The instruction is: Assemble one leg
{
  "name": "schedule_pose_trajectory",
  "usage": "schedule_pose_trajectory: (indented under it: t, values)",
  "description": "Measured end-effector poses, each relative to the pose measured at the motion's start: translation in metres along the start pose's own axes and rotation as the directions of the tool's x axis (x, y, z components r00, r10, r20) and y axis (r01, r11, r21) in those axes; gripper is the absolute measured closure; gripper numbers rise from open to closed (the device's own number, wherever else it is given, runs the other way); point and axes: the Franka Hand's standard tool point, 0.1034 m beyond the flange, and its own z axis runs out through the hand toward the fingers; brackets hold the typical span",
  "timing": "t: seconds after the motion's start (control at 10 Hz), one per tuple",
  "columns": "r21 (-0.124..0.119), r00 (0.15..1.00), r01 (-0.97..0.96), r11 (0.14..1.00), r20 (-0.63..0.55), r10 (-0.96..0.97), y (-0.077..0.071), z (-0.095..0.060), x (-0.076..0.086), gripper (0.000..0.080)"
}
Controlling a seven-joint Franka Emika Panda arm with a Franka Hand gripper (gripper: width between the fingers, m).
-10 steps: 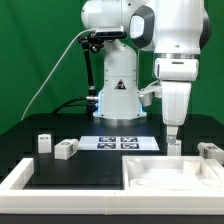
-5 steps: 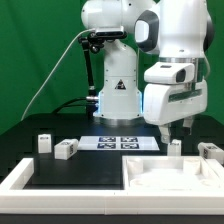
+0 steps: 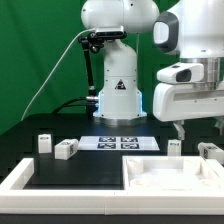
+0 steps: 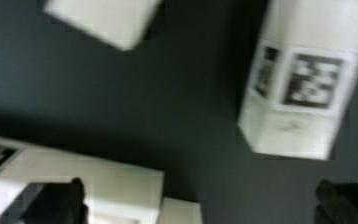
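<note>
Closest in the exterior view, a large white panel (image 3: 172, 178) lies flat on the black table (image 3: 95, 165) toward the exterior view's right, with a raised white frame (image 3: 22, 177) at the front on the left. Just behind the panel's far edge stand two small white blocks: the right leg (image 3: 210, 152) near the picture's edge, and the middle leg (image 3: 174, 146) a little toward the exterior view's left. The gripper (image 3: 199, 130) hangs in the air above this pair and touches neither. Its one plainly visible finger (image 3: 180, 128) ends just above the middle leg. In the wrist view the two dark fingertips (image 4: 60, 200) stand wide apart with only bare table and a white corner between them, so the tool is spread and holds nothing. A tagged leg (image 4: 300, 80) lies on its side out beyond the fingertips, outside the gap and apart from both. Which of the two right-hand blocks it is cannot be told. A corner of the panel shows close beside one fingertip, and another white piece (image 4: 108, 20), cut off by the picture's edge, lies farther out. Farther back on the table's left side sit the left leg (image 3: 66, 149) and the far-left leg (image 3: 43, 143). The marker board (image 3: 120, 142) lies flat between the two pairs. Behind it rises the arm's white base (image 3: 118, 95) against a green backdrop (image 3: 30, 60).
</note>
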Motion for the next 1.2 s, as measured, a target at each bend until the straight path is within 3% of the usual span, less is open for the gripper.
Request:
schedule_pose_trajectory:
  t: [0.3, 0.4, 0.6, 0.8, 1.2]
  values:
    - [-0.002, 1.000, 0.005, 1.000, 0.028, -0.005, 0.000, 0.000, -0.001, 0.0151]
    - [-0.010, 0.997, -0.005, 1.000, 0.081, 0.006, 0.000, 0.002, -0.009, 0.0151]
    - [-0.039, 0.967, -0.008, 0.999, 0.254, 0.018, -0.014, 0.001, -0.018, 0.0151]
    - [-0.052, 0.928, -0.006, 0.999, 0.371, 0.025, -0.014, 0.007, -0.012, 0.0151]
    - [-0.085, 0.705, 0.012, 0.996, 0.707, 0.052, -0.015, 0.018, -0.019, 0.0151]
